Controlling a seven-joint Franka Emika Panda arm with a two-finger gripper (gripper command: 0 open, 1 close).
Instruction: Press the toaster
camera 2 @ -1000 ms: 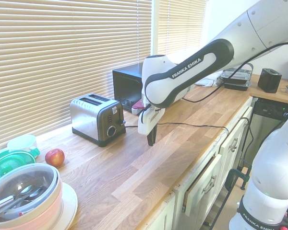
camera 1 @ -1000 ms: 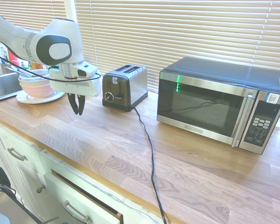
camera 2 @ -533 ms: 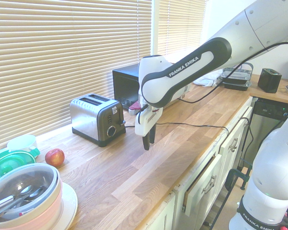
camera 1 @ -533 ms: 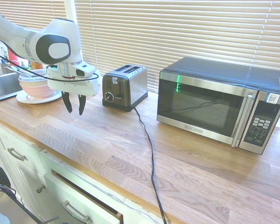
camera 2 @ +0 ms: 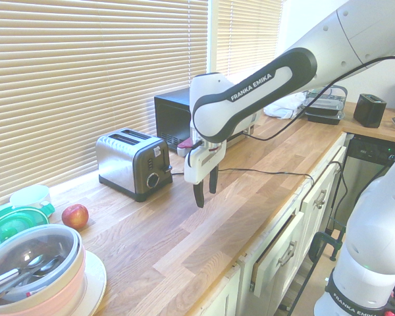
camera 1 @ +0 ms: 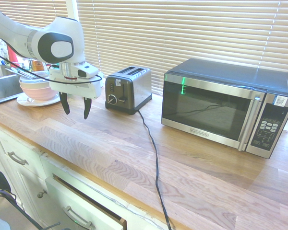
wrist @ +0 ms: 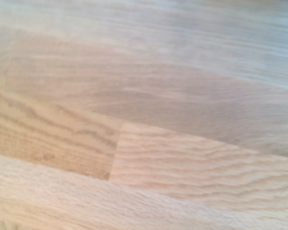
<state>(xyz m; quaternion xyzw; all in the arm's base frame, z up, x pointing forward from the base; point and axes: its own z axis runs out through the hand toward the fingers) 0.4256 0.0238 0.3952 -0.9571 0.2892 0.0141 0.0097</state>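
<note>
pale slatted blinds (camera 1: 182, 33) run the whole wall behind a long wooden tabletop (camera 1: 134, 158), butcher-block planks with strong grain, which is all the blurred wrist view shows. at the far left in the first exterior view a steel sink (camera 1: 0, 84) sits by a stack of bowls (camera 1: 34, 86) on a white plate, pink under white, with utensils in the top bowl. next comes the white arm, its hand (camera 1: 75, 106) pointing straight down above bare wood, the two dark fingers (camera 1: 87, 107) standing apart with nothing between them. just to its right, but clear of it, is the toaster (camera 1: 128, 89): a small boxy two-slot one, brushed steel sides, black front with a round knob and a small white label too small to read. nothing lies between hand and toaster. its black cord (camera 1: 153, 158) trails forward across the wood and over the front edge. further right a much larger steel microwave (camera 1: 228, 106) has a dark glass door, a green light near the top and a keypad; its maker's name is too small to make out. below are white cabinet drawers (camera 1: 81, 206), one ajar. from the second exterior view a red apple (camera 2: 75, 216) rests to the toaster's left beside green-lidded containers (camera 2: 13, 220), and the arm reads "franka emika".
</note>
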